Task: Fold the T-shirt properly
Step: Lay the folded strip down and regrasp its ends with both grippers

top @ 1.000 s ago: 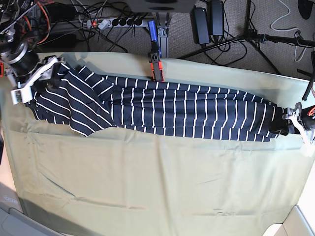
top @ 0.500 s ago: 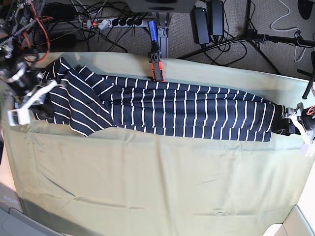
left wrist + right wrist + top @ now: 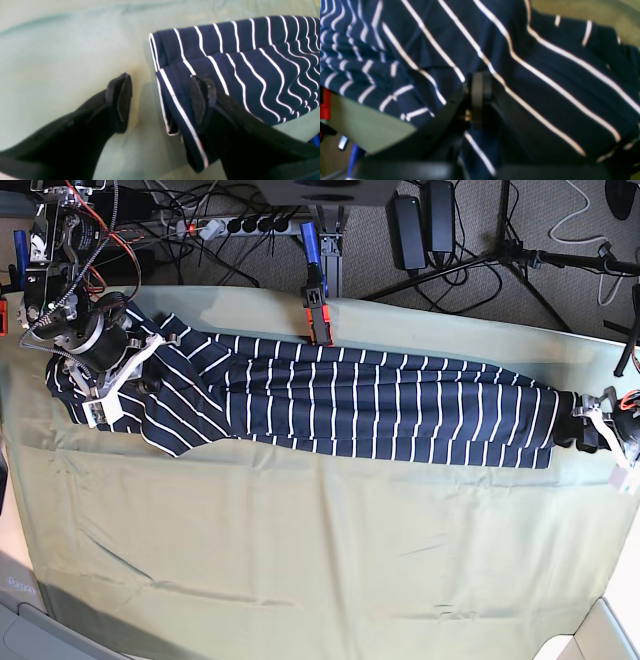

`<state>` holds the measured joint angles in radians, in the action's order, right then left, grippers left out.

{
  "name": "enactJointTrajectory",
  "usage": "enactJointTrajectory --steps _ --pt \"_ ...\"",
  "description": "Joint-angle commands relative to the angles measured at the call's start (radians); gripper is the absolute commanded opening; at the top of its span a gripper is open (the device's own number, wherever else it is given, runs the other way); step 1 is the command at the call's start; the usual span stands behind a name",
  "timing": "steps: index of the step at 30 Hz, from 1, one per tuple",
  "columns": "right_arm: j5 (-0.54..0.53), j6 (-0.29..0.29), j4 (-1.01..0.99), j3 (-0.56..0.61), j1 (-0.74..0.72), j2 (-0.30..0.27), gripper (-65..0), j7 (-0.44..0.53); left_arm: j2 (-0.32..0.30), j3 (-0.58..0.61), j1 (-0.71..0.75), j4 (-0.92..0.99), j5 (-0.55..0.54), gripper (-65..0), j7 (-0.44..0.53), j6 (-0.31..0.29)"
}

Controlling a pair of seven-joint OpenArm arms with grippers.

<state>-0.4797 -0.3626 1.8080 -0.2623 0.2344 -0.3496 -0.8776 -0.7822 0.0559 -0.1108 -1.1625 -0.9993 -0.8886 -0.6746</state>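
The dark navy, white-striped fabric T-shirt (image 3: 350,405) lies stretched from nine to three o'clock across the olive-green cloth-covered counter (image 3: 300,550). The right gripper (image 3: 480,100) has its fingers pressed together over the shirt's nine o'clock end. The left gripper (image 3: 162,100) has its fingers spread, straddling the hem at three o'clock.

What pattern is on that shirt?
The T-shirt is dark navy with thin white stripes, clearest in the base view.

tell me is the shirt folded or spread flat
Folded: the shirt lies as a long narrow band on the green cloth, its doubled edge visible in the left wrist view.
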Motion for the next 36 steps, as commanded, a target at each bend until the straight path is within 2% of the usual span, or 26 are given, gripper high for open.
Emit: enactJointTrajectory --steps 1,5,14,22,24,26,30,33,36 --pt "-0.011 -0.037 0.013 -0.005 -0.01 -0.016 -65.0 0.021 -0.015 -0.01 -0.018 -0.005 -0.014 -25.2 0.017 -0.023" --pt "-0.01 -0.037 0.013 -0.005 -0.01 -0.016 -65.0 0.021 0.02 -0.01 -0.005 0.0 -0.05 -25.2 0.013 -0.023" --pt "-0.011 -0.037 0.013 -0.005 -0.01 -0.016 -65.0 0.021 0.097 -0.009 -0.002 0.0 -0.051 -25.2 0.001 -0.023" --pt "-0.011 -0.037 0.013 -0.005 -0.01 -0.016 -65.0 0.021 0.127 -0.009 0.0 0.0 -0.085 -26.7 -0.006 -0.023" --pt "-0.011 -0.037 0.013 -0.005 -0.01 -0.016 -65.0 0.021 0.129 -0.01 0.0 0.0 -0.082 -35.3 -0.006 -0.023" --pt "-0.011 -0.037 0.013 -0.005 -0.01 -0.016 -65.0 0.021 0.129 -0.009 0.003 0.0 -0.077 -48.7 -0.006 -0.023" --pt "-0.011 -0.037 0.013 -0.005 -0.01 -0.016 -65.0 0.022 0.131 -0.009 0.017 0.0 -0.041 -65.0 -0.005 -0.023" --pt "-0.03 -0.037 0.013 -0.006 -0.018 -0.016 -65.0 0.021 0.129 -0.01 0.015 0.0 0.023 -65.0 0.008 -0.023" --pt "-0.056 -0.037 0.016 -0.006 -0.041 -0.016 -65.0 0.021 0.113 -0.01 0.009 -0.002 0.024 -65.0 0.049 -0.023"
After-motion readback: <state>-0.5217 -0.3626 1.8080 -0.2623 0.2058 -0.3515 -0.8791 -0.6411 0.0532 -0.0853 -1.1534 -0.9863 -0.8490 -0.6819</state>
